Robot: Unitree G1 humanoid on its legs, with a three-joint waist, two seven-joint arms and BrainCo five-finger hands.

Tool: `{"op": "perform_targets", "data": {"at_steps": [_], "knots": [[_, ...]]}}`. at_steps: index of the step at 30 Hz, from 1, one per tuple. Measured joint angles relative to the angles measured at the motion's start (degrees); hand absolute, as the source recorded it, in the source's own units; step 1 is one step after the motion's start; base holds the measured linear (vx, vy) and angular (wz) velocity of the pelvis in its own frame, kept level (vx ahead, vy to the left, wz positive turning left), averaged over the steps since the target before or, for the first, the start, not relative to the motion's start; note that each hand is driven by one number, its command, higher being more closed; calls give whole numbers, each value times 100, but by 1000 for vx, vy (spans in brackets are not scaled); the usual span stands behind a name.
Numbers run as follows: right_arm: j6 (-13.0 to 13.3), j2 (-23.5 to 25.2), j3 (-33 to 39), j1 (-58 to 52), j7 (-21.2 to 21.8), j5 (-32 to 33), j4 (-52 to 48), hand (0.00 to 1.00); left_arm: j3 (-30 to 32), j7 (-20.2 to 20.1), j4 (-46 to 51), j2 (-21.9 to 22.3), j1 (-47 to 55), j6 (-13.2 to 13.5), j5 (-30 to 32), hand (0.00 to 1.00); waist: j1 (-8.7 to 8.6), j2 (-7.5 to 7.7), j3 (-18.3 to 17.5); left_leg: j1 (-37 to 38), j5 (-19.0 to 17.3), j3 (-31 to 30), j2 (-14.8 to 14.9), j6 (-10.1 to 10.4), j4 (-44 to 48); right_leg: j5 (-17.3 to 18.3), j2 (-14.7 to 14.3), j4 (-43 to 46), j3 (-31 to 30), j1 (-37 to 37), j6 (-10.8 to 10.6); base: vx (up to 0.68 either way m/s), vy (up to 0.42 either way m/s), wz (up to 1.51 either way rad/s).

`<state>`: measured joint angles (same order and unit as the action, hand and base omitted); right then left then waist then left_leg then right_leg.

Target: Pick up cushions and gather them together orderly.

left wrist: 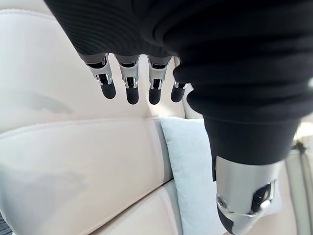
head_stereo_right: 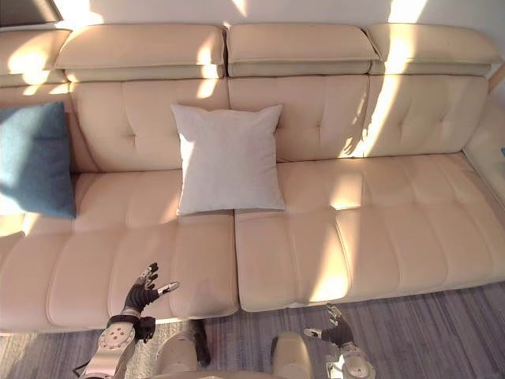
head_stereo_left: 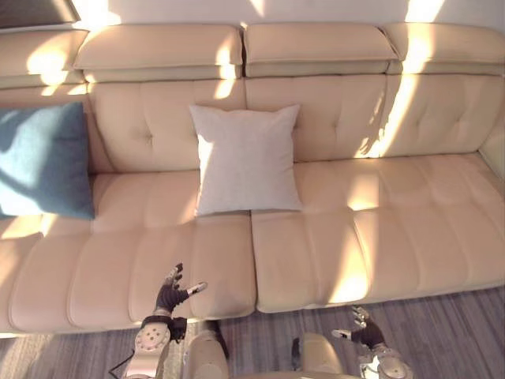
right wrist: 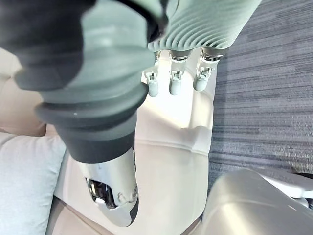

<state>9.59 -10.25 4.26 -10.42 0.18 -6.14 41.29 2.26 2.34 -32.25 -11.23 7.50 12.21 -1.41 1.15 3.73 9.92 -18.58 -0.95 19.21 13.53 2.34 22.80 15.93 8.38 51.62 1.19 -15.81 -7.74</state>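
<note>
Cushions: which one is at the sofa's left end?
The blue cushion, propped up at the left end of the sofa. The white cushion leans on the backrest near the middle, above the seam between the seats.

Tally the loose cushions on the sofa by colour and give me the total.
White cushion: 1
Blue cushion: 1
Total: 2
</note>
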Motion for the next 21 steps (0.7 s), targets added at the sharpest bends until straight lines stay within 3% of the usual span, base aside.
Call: {"op": "perform_targets", "data": {"at_steps": [2, 3, 4, 6, 8, 12, 13, 15, 16, 21], "knots": [[2, -62, 37, 33, -23, 5, -86, 0, -21, 37, 70, 207, 70, -27, -47, 0, 40, -123, -26, -114, 371, 0, 91, 45, -326, 387, -160, -652, 149, 109, 230, -262, -180, -14], [21, -115, 30, 66, -47, 20, -235, 0, -48, 37, 151, 303, 131, -28, -148, 0, 189, -219, -34, -277, 745, 79, 170, 150, -731, 710, -269, -1291, 358, 109, 457, -420, -291, -35], [16, -171, 34, 159, -52, 86, -217, 0, -48, 43, 133, 341, 129, -43, -189, 0, 197, -317, 23, -319, 898, 72, 221, 230, -1044, 830, -390, -1551, 396, 58, 694, -448, -284, -25], [-10, -210, 41, 158, -106, 151, -208, 0, -52, 40, 129, 382, 152, -65, -261, 0, 108, -431, 114, -264, 852, 47, 272, 367, -1402, 624, -462, -1713, 603, 49, 850, -307, -141, 22], [-14, -208, 166, 62, -126, 161, -215, 0, -49, 38, 156, 382, 229, -61, -261, 0, 106, -393, 125, -62, 827, 28, 212, 338, -821, 370, -446, -2005, 664, 146, 975, -250, -105, 17], [-24, -254, 196, 178, -124, 153, -231, 0, -24, 36, 260, 384, 331, -59, -263, 0, 119, -382, 103, 147, -234, -221, 138, 230, 335, 18, -466, -2376, 413, 44, 926, -180, 5, -27], [-23, -239, 195, 255, -125, 147, -239, 0, -25, 32, 243, 392, 398, -59, -262, 0, 116, -394, 94, 459, -630, -383, 22, 279, 361, -99, -495, -2441, 272, 35, 853, -86, 91, -43], [-60, -223, 205, 295, -130, 125, -211, 0, -21, 38, 211, 392, 395, -59, -263, 0, 112, -480, 28, 805, -918, -605, -168, 418, -212, -159, -508, -2424, 140, -23, 748, -105, 147, -38], [-103, -195, 204, 296, -120, 112, -206, 0, -12, 46, 139, 382, 334, -58, -264, 0, 77, -399, -5, 881, -836, -518, -264, 359, -430, -248, -428, -2516, 43, -49, 644, -88, 139, -23], [-106, -203, 318, 338, -133, 117, -213, 0, -10, 46, -154, 370, 220, -61, -258, 0, -72, -407, -39, 977, -837, -180, -428, 259, -506, -693, -428, -3096, -306, 10, 438, -23, 143, -36]]}}
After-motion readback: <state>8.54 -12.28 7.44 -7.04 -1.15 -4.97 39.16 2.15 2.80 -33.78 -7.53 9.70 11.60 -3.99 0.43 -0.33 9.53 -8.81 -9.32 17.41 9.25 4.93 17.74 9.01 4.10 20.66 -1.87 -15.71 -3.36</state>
